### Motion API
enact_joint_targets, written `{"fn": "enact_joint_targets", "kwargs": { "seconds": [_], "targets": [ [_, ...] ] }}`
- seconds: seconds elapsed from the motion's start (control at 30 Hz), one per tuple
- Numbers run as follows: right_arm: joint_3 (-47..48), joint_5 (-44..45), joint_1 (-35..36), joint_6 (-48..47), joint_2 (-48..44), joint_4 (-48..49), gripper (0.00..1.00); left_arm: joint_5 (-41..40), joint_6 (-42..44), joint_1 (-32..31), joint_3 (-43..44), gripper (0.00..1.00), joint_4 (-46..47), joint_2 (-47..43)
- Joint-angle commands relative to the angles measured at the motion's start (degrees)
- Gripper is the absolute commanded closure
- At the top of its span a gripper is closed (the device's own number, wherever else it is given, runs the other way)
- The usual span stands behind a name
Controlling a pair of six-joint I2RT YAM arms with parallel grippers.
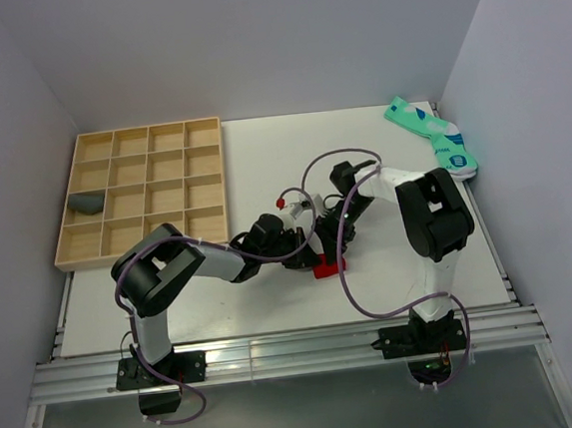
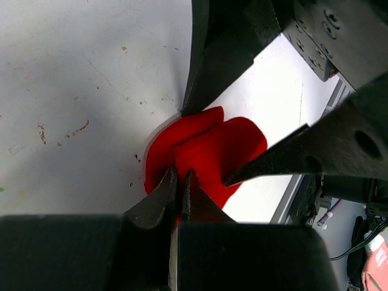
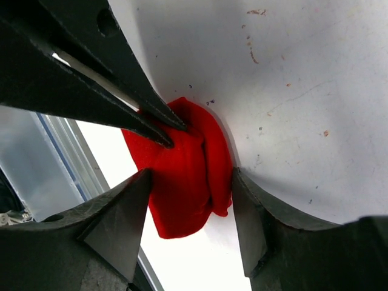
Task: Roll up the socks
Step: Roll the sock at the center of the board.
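Observation:
The red sock [image 1: 328, 266] lies bunched into a short roll on the white table, in front of both arms. My left gripper [image 2: 180, 176] is shut on a fold at the edge of the red sock [image 2: 206, 151]. My right gripper [image 3: 191, 176] is open and straddles the red sock [image 3: 188, 182], one finger close against each side of the roll. In the right wrist view the left gripper's fingers [image 3: 121, 91] press into the sock from above. The dark grey sock [image 1: 87, 202] sits in a left-hand compartment of the wooden tray [image 1: 139, 133].
The wooden tray with its many compartments stands at the back left of the table. Mint-green patterned socks [image 1: 435, 136] lie at the back right corner. The table's metal front rail [image 1: 278, 353] runs in front of the red sock.

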Motion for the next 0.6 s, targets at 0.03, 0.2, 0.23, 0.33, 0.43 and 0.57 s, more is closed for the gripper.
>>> {"fn": "enact_joint_targets", "kwargs": {
  "seconds": [0.03, 0.2, 0.23, 0.33, 0.43, 0.57],
  "targets": [
    [-2.55, 4.97, 0.64, -5.6, 0.57, -4.93, 0.39, -6.65, 1.58, 0.6, -1.62, 1.0, -12.58, 2.28],
    [-4.39, 6.38, 0.64, -5.08, 0.57, -3.62, 0.44, -8.59, 0.35, 0.6, -1.7, 1.0, -12.59, 1.58],
    [-4.66, 6.38, 0.56, -4.9, 0.57, -3.35, 0.45, -8.67, 0.26, 0.6, -1.7, 1.0, -12.5, 1.49],
    [-4.75, 6.12, 0.56, -4.9, 0.83, -3.53, 0.52, -9.55, -0.53, 0.6, -1.18, 1.0, -12.94, 1.31],
    [-4.84, 6.56, 0.56, -4.11, 0.66, -3.26, 0.61, -9.91, -0.97, 0.6, -1.09, 0.99, -12.59, 0.96],
    [-4.66, 6.56, 0.64, -3.15, 0.74, -3.08, 0.77, -10.08, -1.67, 0.52, -1.26, 1.0, -11.97, -0.09]
  ]
}}
